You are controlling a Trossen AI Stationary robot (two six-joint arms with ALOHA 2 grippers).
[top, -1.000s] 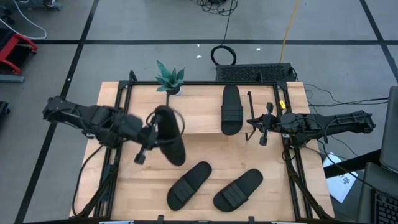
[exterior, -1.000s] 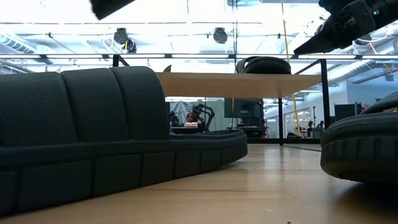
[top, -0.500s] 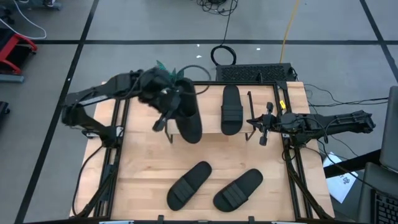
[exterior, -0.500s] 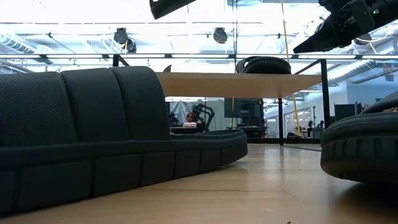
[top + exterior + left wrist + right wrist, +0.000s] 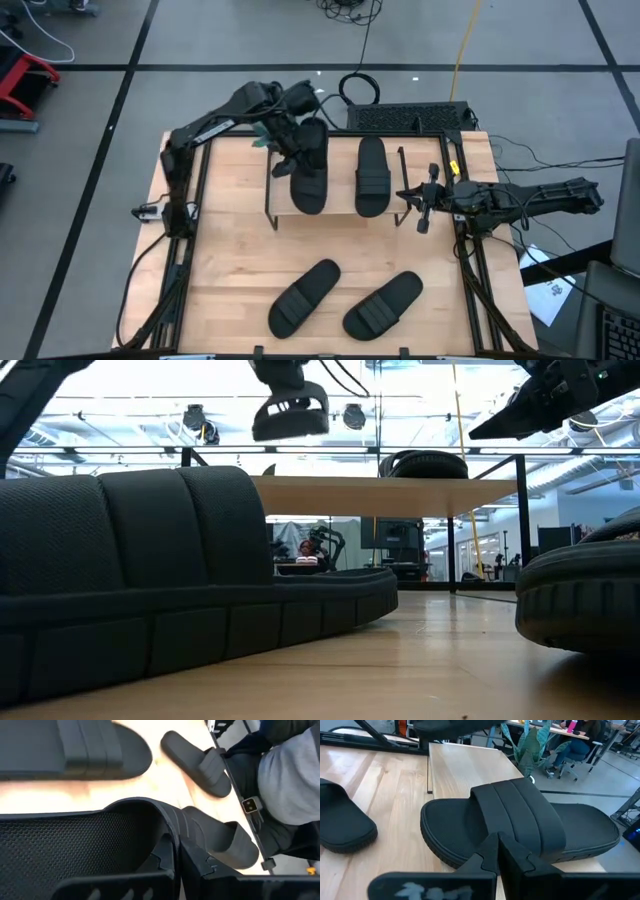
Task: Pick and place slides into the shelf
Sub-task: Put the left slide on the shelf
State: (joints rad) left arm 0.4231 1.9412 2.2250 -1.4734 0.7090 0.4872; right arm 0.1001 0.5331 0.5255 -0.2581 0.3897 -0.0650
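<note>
Nearest us, in front of the shelf [image 5: 335,200], we see two slides [image 5: 303,297] [image 5: 383,304] lying side by side on the worktop [image 5: 230,280]. On the shelf's top board rests a third slide [image 5: 371,177], and just beside its right end waits the right pincer [image 5: 421,207], pressed together on nothing. Above the shelf's left half, our left pincer [image 5: 290,155] pinches the fourth slide [image 5: 309,172] by its strap, near the small plant [image 5: 262,132] at the shelf's far left corner.
</note>
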